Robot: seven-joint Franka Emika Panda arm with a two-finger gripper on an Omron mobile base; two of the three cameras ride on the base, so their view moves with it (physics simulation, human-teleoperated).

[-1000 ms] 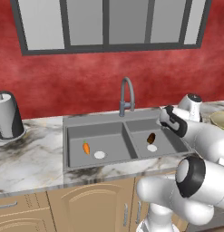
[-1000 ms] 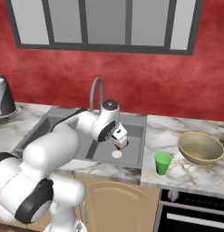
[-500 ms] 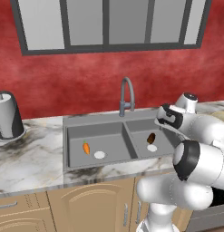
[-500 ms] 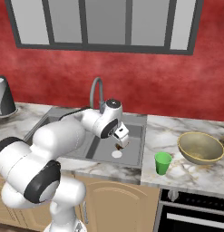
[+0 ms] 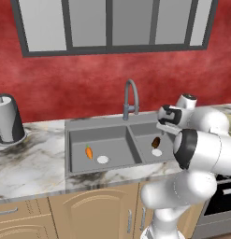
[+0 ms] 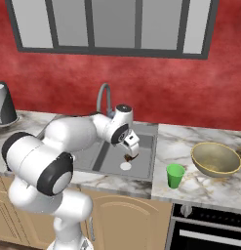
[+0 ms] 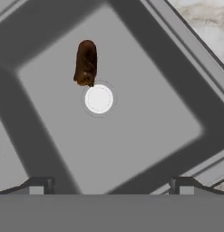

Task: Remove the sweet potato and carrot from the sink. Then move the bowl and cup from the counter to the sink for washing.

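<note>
Hand view: the two dark fingertips of the gripper [image 7: 109, 183] are seen set wide apart at the bottom, with nothing between them, above the floor of one basin of the grey double-basin metal sink [image 7: 168, 113]. Beyond them, one white round drain [image 7: 99, 98] is seen, and one small dark brown, stubby sweet potato [image 7: 85, 62] is laid flat on the basin floor, touching the drain's edge. Its long axis is run roughly up and down this view, one end toward the drain.

From the left base view, the counts are taken: two basins, two drains, one curved grey faucet [image 5: 130, 98], one sweet potato [image 5: 156, 141] and one small bright orange carrot [image 5: 89, 151]. The carrot is laid in the left basin just beside its drain, its long axis run front to back, its tiny green top pointed toward the back wall. The sweet potato is laid in the right basin, below the gripper [image 5: 166, 127].

On the white-grey marble counter [image 6: 210, 188], right of the sink, one small bright green tapered cup [image 6: 175, 175] is stood upright near the front edge, and one wide olive-tan bowl [image 6: 215, 159] is set behind it and to its right, apart from it. Farther left, one paper towel roll on a holder is stood upright on the counter.
</note>
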